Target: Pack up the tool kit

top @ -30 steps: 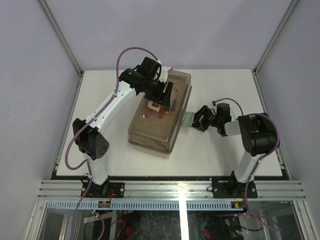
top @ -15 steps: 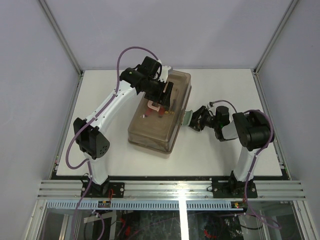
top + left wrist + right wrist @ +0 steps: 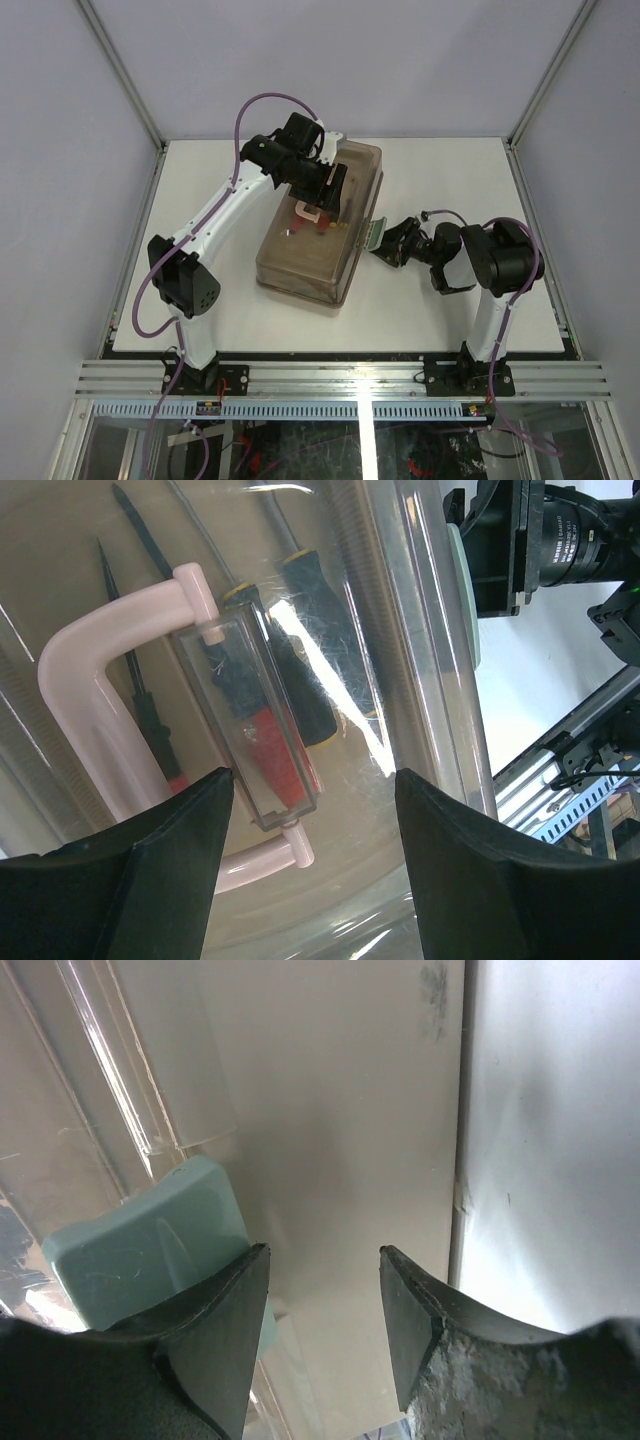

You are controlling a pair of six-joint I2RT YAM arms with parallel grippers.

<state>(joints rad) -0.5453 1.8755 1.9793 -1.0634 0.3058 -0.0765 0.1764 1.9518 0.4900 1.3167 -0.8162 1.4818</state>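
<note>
The translucent tan toolbox (image 3: pixel 305 250) lies closed on the white table, its pink handle (image 3: pixel 308 214) on top. Through the lid, the left wrist view shows the pink handle (image 3: pixel 75 660), dark screwdrivers (image 3: pixel 300 630) and a red-handled tool (image 3: pixel 265 745). My left gripper (image 3: pixel 330 190) is open, pressed down on the lid near the handle; it also shows in the left wrist view (image 3: pixel 315 785). The pale green latch (image 3: pixel 373 236) hangs off the box's right side. My right gripper (image 3: pixel 392 246) is open right next to it; in the right wrist view (image 3: pixel 325 1260) one finger touches the latch (image 3: pixel 150 1240).
The table (image 3: pixel 450 180) is white with a metal rail along its near edge (image 3: pixel 350 375). Grey walls enclose the back and both sides. The right arm's base (image 3: pixel 470 365) stands at the near right, the left arm's base (image 3: pixel 195 360) at the near left.
My right gripper has moved left toward the box and reached the green latch, which has swung up a little. The left gripper has stayed on the lid.
</note>
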